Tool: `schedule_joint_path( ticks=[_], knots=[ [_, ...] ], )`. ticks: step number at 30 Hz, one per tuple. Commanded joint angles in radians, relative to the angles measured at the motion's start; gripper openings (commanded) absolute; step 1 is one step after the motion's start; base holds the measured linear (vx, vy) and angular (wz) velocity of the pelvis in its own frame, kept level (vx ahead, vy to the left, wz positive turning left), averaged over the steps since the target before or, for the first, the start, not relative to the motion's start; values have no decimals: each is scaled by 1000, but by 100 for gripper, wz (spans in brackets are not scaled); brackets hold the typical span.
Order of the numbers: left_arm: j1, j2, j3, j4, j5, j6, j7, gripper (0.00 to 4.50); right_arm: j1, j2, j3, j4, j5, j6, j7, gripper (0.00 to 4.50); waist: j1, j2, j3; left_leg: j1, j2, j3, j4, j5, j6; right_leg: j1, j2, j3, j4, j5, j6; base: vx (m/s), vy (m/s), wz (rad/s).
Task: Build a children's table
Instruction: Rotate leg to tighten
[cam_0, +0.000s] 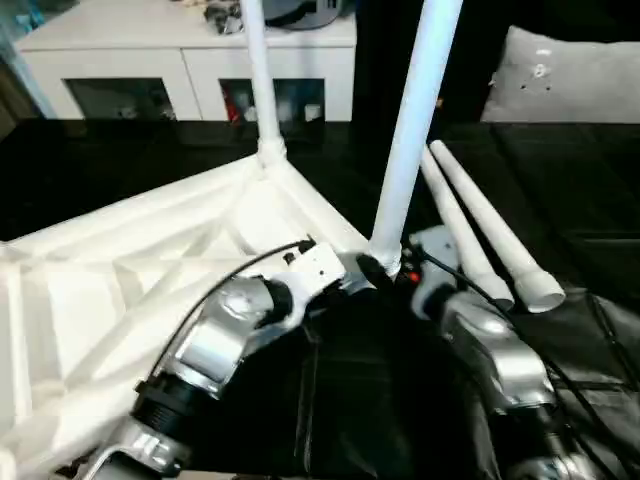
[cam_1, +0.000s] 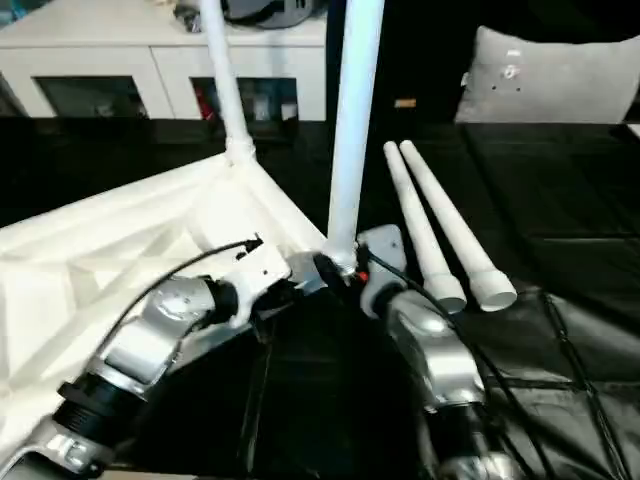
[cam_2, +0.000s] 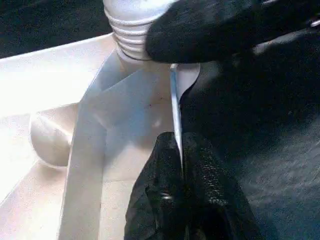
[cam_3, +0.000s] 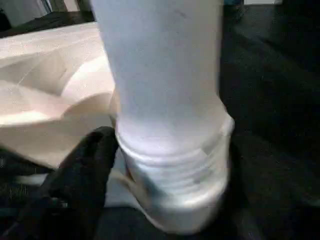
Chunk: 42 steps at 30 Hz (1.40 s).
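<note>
Now the second leg (cam_0: 412, 130) stands in the upturned tabletop's (cam_0: 120, 290) near corner socket, the left end effector (cam_2: 177, 165) pinching the tabletop's rim, the right end effector (cam_1: 345, 268) apparently spread beside the leg's threaded base; next, screw it tight.

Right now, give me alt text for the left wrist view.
The left gripper is shut on the thin edge of the upturned white tabletop, near the corner where a leg's ribbed base sits in its socket. A black finger of the other gripper rests beside that base.

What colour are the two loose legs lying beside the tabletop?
White; the two loose legs show best in the right eye view.
</note>
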Motion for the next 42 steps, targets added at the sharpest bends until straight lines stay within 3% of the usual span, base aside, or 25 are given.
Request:
schedule_joint_path(
  ticks=[1, 2, 8, 9, 12, 15, 16, 18, 21, 29, 38, 42],
  knots=[
    [-35, 35, 0, 30, -12, -78, -72, 0, 26, -67, -7, -83, 21, -28, 84, 433, 6, -1, -64, 11, 39, -15, -61, -147, 64, 59, -69, 36, -73, -41, -223, 0, 0, 0],
    [-38, 39, -1, 39, -17, -91, -86, 0, 31, -81, -8, -92, 22, -36, 100, 444, 12, -1, -66, 16, 44, -15, -59, -160, 57, 58, -71, 40, -71, -59, -214, 0, 0, 0],
    [-80, 113, -47, 144, -56, -240, -283, 0, 66, -240, 3, -177, 69, -37, 340, 444, 22, -2, -64, 17, 45, -14, -60, -178, 58, 57, -73, 42, -72, -105, -209, 0, 0, 0],
    [-96, 144, -75, 179, -53, -315, -350, 0, 67, -293, 31, -188, 72, -29, 421, 444, 25, -2, -63, 16, 42, -15, -59, -181, 64, 58, -71, 39, -75, -119, -209, 0, 0, 0],
    [-114, 169, -99, 214, -47, -373, -414, 0, 59, -331, 64, -189, 75, -29, 492, 444, 27, -1, -63, 17, 46, -14, -59, -179, 66, 56, -73, 39, -72, -118, -215, 0, 0, 0],
    [-136, 186, -119, 253, -49, -436, -483, 0, 45, -363, 105, -189, 83, -15, 573, 444, 37, -6, -67, 17, 48, -13, -56, -157, 74, 57, -75, 38, -66, -102, -230, 0, 0, 0],
    [-143, 188, -123, 264, -49, -453, -500, 0, 39, -367, 116, -184, 80, -13, 592, 444, 39, -4, -68, 18, 51, -13, -56, -151, 75, 56, -77, 39, -65, -92, -234, 0, 0, 0],
    [-154, 191, -131, 279, -46, -477, -521, 0, 25, -367, 133, -168, 76, -10, 616, 444, 43, -10, -68, 15, 51, -12, -54, -138, 82, 56, -77, 38, -60, -70, -244, 0, 0, 0],
    [-164, 194, -140, 297, -48, -505, -545, 0, 9, -366, 149, -149, 74, -9, 643, 444, 47, -11, -68, 16, 51, -11, -53, -145, 79, 55, -81, 38, -61, -94, -246, 0, 0, 0],
    [-193, 190, -149, 373, -39, -588, -578, 0, -36, -359, 192, -107, 78, 23, 707, 374, 51, -13, -69, 15, 50, -11, -52, -138, 71, 55, -80, 37, -60, -109, -240, 0, 0, 0],
    [-196, 192, -142, 405, -44, -608, -585, 0, -41, -345, 195, -92, 85, 35, 723, 299, 56, -13, -70, 15, 50, -11, -51, -139, 65, 55, -81, 37, -58, -109, -241, 0, 0, 0],
    [-172, 182, -119, 376, -66, -551, -564, 0, -15, -319, 189, -118, 109, 65, 700, 273, 56, -15, -70, 15, 51, -10, -52, -134, 66, 55, -81, 37, -56, -109, -242, 0, 0, 0]
  ],
)
